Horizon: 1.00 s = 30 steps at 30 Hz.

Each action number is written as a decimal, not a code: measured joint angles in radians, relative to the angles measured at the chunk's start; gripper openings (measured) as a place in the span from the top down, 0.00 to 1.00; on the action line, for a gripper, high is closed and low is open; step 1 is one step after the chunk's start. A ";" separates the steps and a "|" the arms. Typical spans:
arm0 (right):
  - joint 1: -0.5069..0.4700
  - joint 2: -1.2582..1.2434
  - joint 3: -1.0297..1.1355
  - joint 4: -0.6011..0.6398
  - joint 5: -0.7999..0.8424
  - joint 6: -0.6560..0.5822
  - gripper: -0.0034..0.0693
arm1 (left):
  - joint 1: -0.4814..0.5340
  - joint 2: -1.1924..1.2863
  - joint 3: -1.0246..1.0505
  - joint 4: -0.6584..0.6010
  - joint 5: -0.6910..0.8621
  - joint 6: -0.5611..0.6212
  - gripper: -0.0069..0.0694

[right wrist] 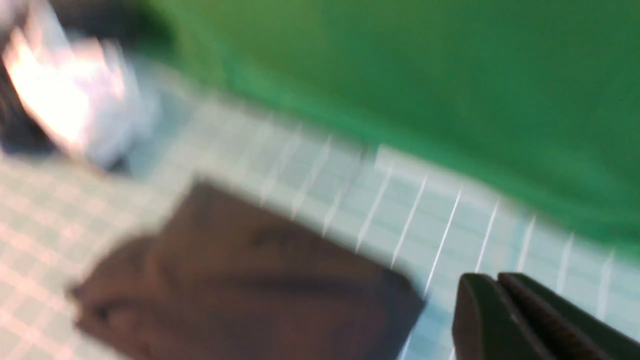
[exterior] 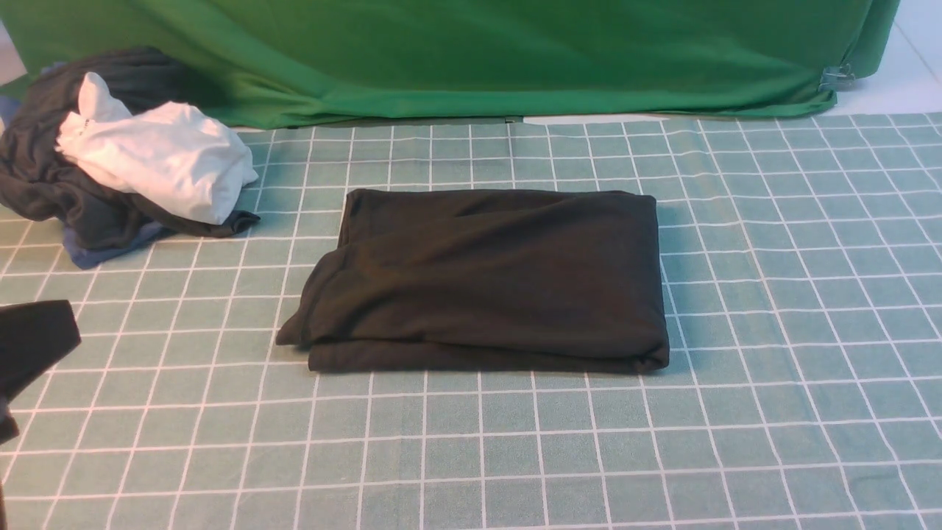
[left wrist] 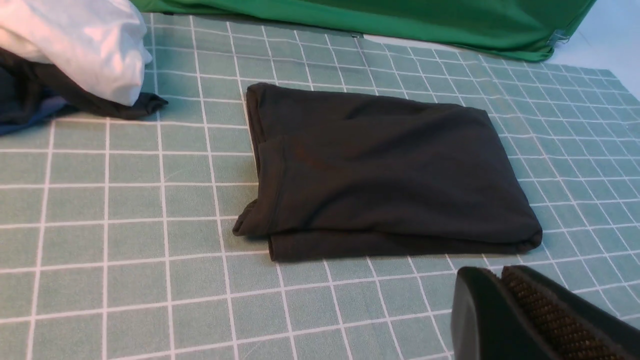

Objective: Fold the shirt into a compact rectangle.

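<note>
Lying folded on the checked cloth (exterior: 773, 309), black shirt (exterior: 486, 280), apart from both tools, left tool (left wrist: 500, 285) and right tool (right wrist: 497, 287) pressed together, empty

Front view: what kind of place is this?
Probably a test setup, not a home: a green backdrop cloth, a gridded teal table cover, and a folded black shirt laid out.
</note>
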 joint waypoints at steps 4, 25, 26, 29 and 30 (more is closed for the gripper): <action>0.000 -0.185 0.028 -0.002 -0.079 -0.004 0.91 | 0.000 0.000 0.000 0.000 -0.020 0.000 0.89; 0.000 -1.174 0.895 -0.092 -0.574 -0.005 0.93 | 0.000 0.000 0.000 -0.006 -0.113 0.000 0.89; 0.000 -1.198 0.911 -0.092 -0.574 -0.005 0.92 | 0.000 0.000 0.000 -0.006 -0.113 0.000 0.89; 0.000 -1.218 0.919 -0.093 -0.545 0.000 0.90 | 0.000 0.000 0.000 -0.006 -0.113 0.000 0.89; 0.000 -1.221 0.919 -0.093 -0.534 0.000 0.90 | 0.000 0.000 0.000 -0.006 -0.113 0.000 0.89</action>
